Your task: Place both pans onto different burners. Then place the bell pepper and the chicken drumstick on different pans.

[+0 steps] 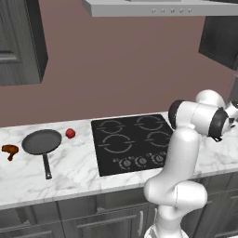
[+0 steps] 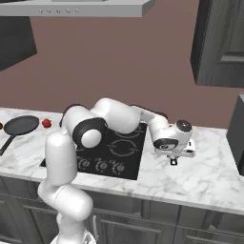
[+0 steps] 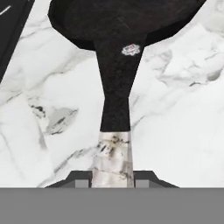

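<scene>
The smaller black pan (image 3: 122,17) lies on the marble counter right of the cooktop (image 1: 132,142), its handle (image 3: 114,87) running back between my fingertips. My gripper (image 3: 113,178) (image 2: 174,159) points down at the counter, shut on the handle's pale end. On the counter left of the cooktop sits the wide dark grey pan (image 1: 42,141) (image 2: 21,125). The red bell pepper (image 1: 70,133) (image 2: 46,123) lies beside that pan's far right rim. The brown chicken drumstick (image 1: 9,150) lies at its left. Nothing stands on the four burners (image 1: 116,144).
A row of knobs (image 1: 142,161) runs along the cooktop's front edge. A range hood (image 1: 158,7) hangs above. Dark wall cabinets (image 1: 21,42) (image 2: 221,43) flank it, and a dark block (image 2: 237,133) stands at the counter's far right.
</scene>
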Tool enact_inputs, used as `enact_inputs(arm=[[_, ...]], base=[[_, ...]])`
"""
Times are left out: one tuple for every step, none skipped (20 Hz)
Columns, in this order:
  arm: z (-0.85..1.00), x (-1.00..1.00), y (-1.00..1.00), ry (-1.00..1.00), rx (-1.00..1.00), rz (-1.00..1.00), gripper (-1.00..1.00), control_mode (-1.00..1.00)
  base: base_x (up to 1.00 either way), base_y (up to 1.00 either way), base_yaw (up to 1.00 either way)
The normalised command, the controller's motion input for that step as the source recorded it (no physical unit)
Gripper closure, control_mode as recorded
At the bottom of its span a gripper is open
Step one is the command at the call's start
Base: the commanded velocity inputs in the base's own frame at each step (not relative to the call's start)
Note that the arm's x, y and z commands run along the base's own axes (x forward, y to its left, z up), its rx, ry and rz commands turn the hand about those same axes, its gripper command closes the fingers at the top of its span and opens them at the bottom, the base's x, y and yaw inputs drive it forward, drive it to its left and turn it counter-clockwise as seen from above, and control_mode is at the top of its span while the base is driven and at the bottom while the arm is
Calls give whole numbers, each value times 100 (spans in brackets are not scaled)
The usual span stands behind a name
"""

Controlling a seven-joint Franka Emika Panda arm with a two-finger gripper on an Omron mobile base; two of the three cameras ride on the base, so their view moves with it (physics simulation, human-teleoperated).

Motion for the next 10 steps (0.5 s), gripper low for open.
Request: enact_inputs(arm=[[0,0,0,-11,0,26,100,-100],[0,0,0,-10,0,26,100,-100],[0,0,1,-8,0,25,100,-100],[0,0,1,-7,0,25,100,-100],[0,0,0,-5,0,24,100,-100],[0,0,6,0,0,25,100,-100],[0,0,10,0,0,27,100,-100],[6,0,14,2,0,27,100,-100],[6,0,16,3,0,27,100,-100],[12,0,17,7,1,26,100,-100]], base=[[0,0,0],[0,0,0],[0,0,0],[0,0,0],[0,0,0],[0,0,0],[0,0,0],[0,0,0],[0,0,0],[0,0,0]])
